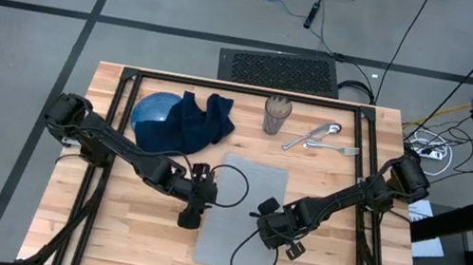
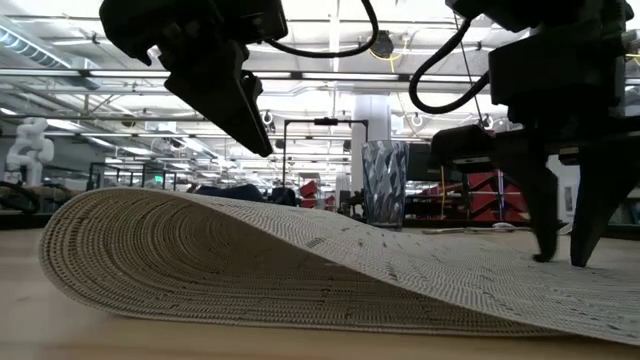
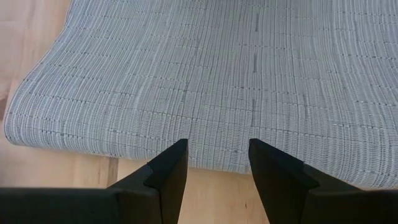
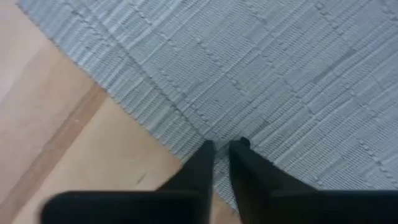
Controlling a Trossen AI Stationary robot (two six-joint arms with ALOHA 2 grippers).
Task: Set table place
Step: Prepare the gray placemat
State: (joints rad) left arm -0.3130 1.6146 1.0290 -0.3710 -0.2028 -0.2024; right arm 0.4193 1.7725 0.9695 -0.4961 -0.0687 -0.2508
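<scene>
The grey woven placemat (image 1: 242,215) lies in the middle of the wooden table (image 1: 104,236). In the low view its left part (image 2: 150,240) humps up off the wood, while its right part lies flat. My left gripper (image 3: 217,146) hangs open just above the placemat's left edge and touches nothing. My right gripper (image 4: 221,144) stands at the right edge with its fingers nearly together on the weave. A blue plate (image 1: 149,110) sits at the far left with a navy napkin (image 1: 195,118) bunched partly over it. My right gripper has its fingertips (image 4: 208,149) on the placemat's right edge (image 4: 186,134), with a narrow strip of the weave between them. The fingers come from above, pointing steeply down. The placemat lies flat on the table there (image 2: 560,262). Whether the edge is lifted I cannot tell.
A ribbed cup (image 1: 277,115) stands at the far middle, with a spoon and fork (image 1: 320,139) to its right. Black cables (image 1: 250,250) loop from both arms over the placemat. Bare wood shows on the near left and near right.
</scene>
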